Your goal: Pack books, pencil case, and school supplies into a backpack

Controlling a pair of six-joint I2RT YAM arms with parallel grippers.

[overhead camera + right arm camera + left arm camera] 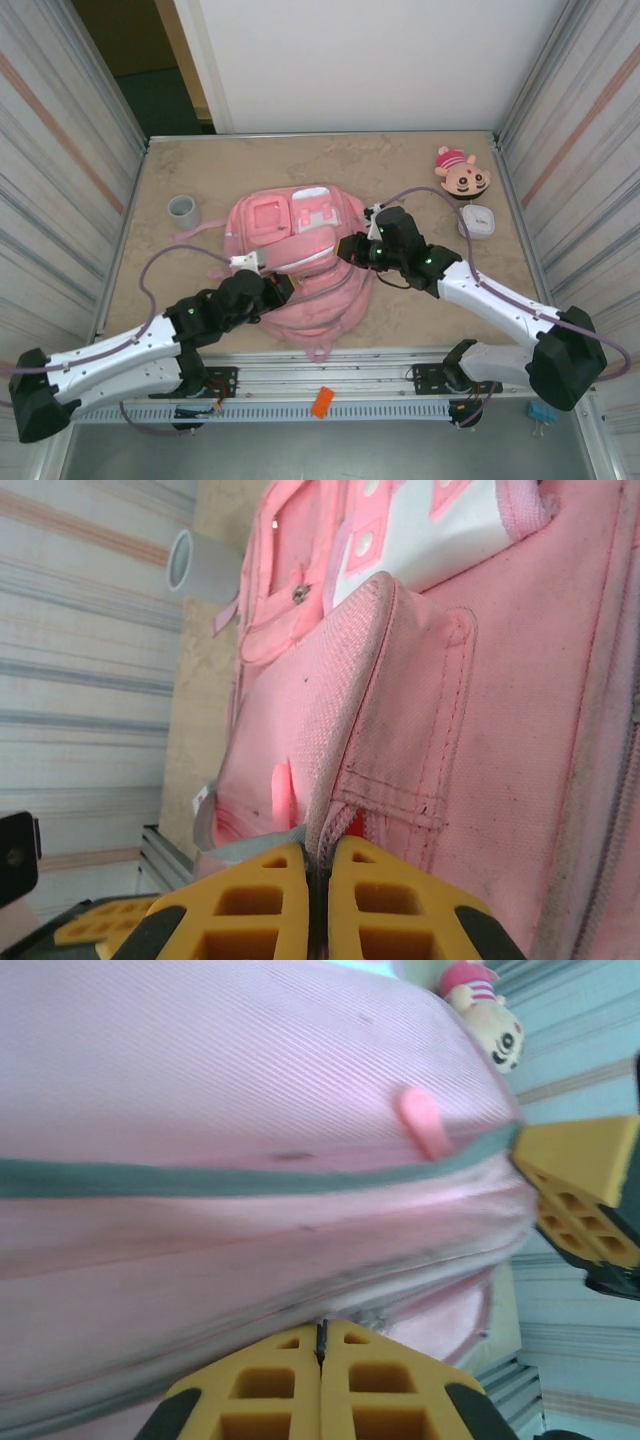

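The pink backpack (300, 262) lies flat in the middle of the table with its front pockets facing up. My left gripper (283, 287) is at its near left side, shut on a thin dark tab at the backpack's (250, 1090) zip line; the fingertips (345, 1345) press together. My right gripper (347, 249) is at the backpack's right side. It is shut on the raised edge of the pink flap (350, 710), with zip teeth between the fingertips (285, 865). The books, pencil case and school supplies are out of view.
A grey cup (184, 209) stands left of the backpack. At the back right are a pink-and-tan plush head (462, 175) and a white rounded-square box (478, 221). Striped walls line both sides of the table. An orange clip (321, 402) lies on the front rail.
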